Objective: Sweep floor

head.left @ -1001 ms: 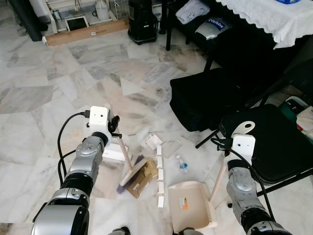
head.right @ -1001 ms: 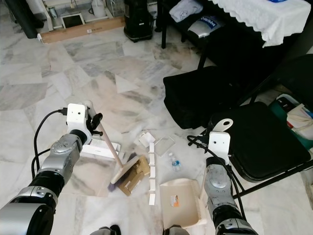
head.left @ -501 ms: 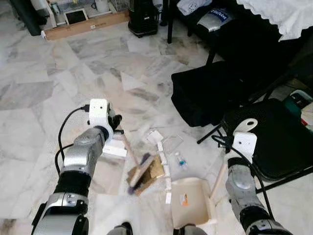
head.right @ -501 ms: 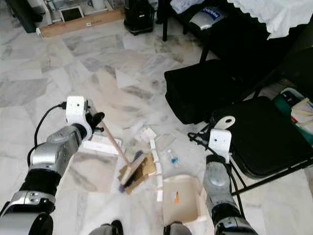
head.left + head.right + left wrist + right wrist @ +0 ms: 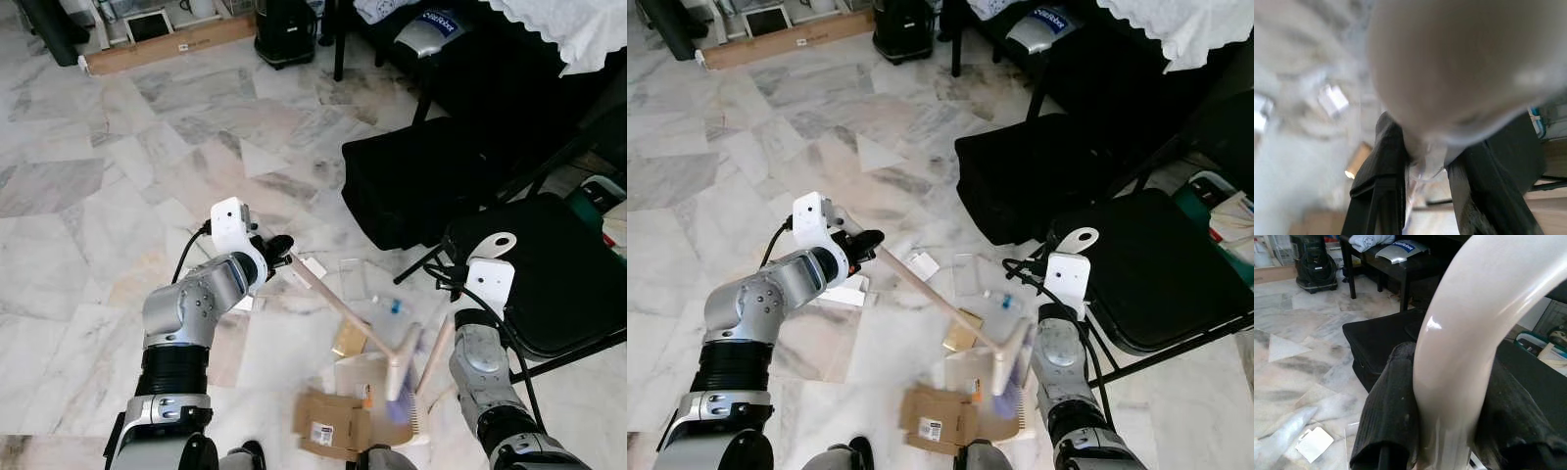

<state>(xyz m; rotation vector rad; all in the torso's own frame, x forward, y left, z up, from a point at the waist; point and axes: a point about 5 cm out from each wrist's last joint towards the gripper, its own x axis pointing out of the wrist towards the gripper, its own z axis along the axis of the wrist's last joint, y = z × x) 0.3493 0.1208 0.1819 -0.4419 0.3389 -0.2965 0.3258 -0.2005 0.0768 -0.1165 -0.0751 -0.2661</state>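
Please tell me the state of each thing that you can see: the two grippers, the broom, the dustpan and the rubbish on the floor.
left gripper: shut on the broom handle.
right gripper: shut on the dustpan handle.
broom: tilted, its head blurred, at the dustpan.
dustpan: lying on the floor, partly hidden by the broom head.
cardboard box: flattened, on the floor beside the dustpan.
small bottle: lying on its side.

Left arm bent at the elbow, forearm reached forward and inward, left gripper [image 5: 279,247] clamped on the broom handle [image 5: 338,308], black fingers [image 5: 1382,161] on either side. Right arm held low and close, wrist raised, right gripper [image 5: 1440,426] closed around the dustpan handle [image 5: 1469,338].
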